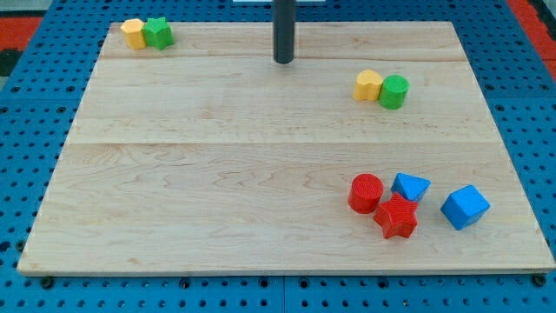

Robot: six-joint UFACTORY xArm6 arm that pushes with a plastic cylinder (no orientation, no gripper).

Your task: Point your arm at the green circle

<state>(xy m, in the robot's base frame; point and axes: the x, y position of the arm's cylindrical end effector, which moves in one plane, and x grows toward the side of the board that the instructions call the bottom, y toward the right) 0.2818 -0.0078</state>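
The green circle (393, 90) lies at the view's upper right, touching a yellow heart-like block (368, 85) on its left. My tip (284, 61) rests on the board near the top centre, well to the left of the green circle and a little higher in the view. A green star (158, 33) and a yellow block (134, 33) sit side by side at the top left corner.
A red circle (366, 192), a red star (396, 216), a blue triangle-like block (410, 186) and a blue cube (465, 207) cluster at the bottom right. The wooden board (217, 174) lies on a blue pegboard.
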